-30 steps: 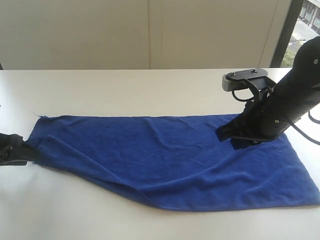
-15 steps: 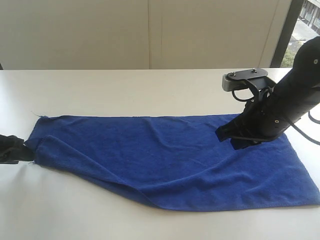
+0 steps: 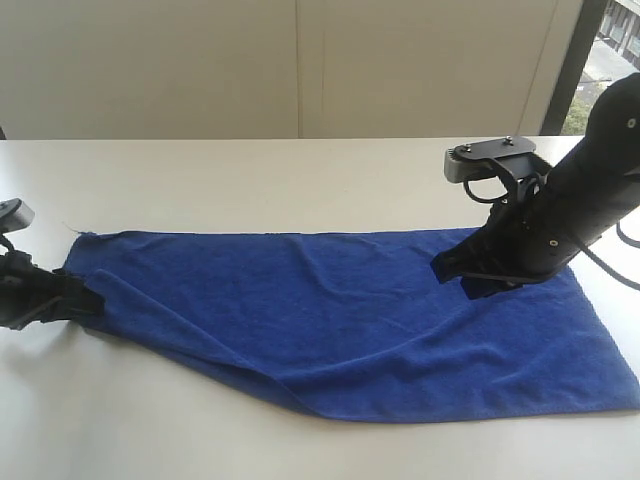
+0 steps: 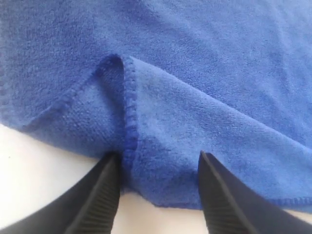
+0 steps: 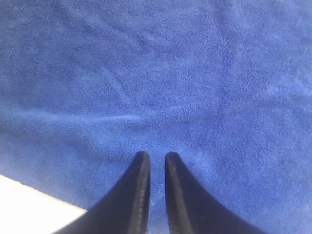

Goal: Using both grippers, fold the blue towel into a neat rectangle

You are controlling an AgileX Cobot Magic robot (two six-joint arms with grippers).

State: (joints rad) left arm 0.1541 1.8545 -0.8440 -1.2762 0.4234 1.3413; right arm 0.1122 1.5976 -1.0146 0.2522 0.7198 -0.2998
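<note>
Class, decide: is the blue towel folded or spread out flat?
Folded over: on the blue towel, a hemmed edge lies across a second layer.

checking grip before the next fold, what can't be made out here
- Exterior view: blue terry towel, near right corner cut off by the frame edge.
- Exterior view: black left end effector, its arm cut off by the left edge.
- Right wrist view: the cloth behind the black right end effector; its fingers cover it.
</note>
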